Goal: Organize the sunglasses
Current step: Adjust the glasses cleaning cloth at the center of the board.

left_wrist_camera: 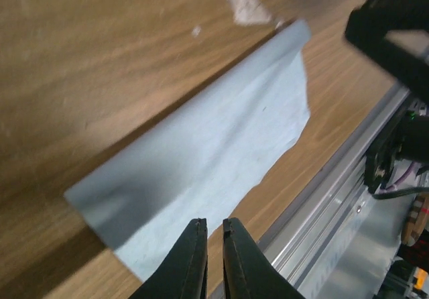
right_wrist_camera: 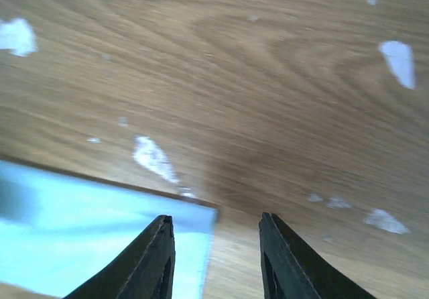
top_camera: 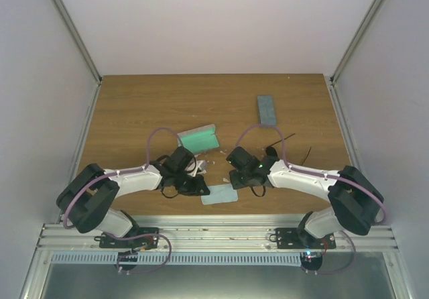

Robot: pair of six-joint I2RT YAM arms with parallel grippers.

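The sunglasses (top_camera: 271,150) are hard to read from above. Thin dark wire shapes lie on the wooden table (top_camera: 134,111) just behind the right forearm, with slim dark lines sticking out toward the far right (which pair this is, and where the other one lies, cannot be told from here). Neither wrist view shows them.

The right gripper (right_wrist_camera: 214,220) hovers low over bare wood speckled with pale flecks. Its two fingers stand clearly apart with nothing between them. One corner of a light-blue cloth (top_camera: 220,194) lies under its left finger.

The left gripper (left_wrist_camera: 213,224) hangs over that same cloth. Its fingers are drawn almost together, leaving only a thin slit, and nothing can be seen in it. The cloth lies flat near the table's front edge, between the two grippers, with its far edge rolled or folded over. The metal rail runs just beyond it.

Behind the left gripper sits an open case (top_camera: 199,139), its green lining facing up. A closed grey case (top_camera: 267,109) lies further back and to the right, well apart from both arms. In the overhead view the two wrists face each other across the middle of the table, close together but not touching.
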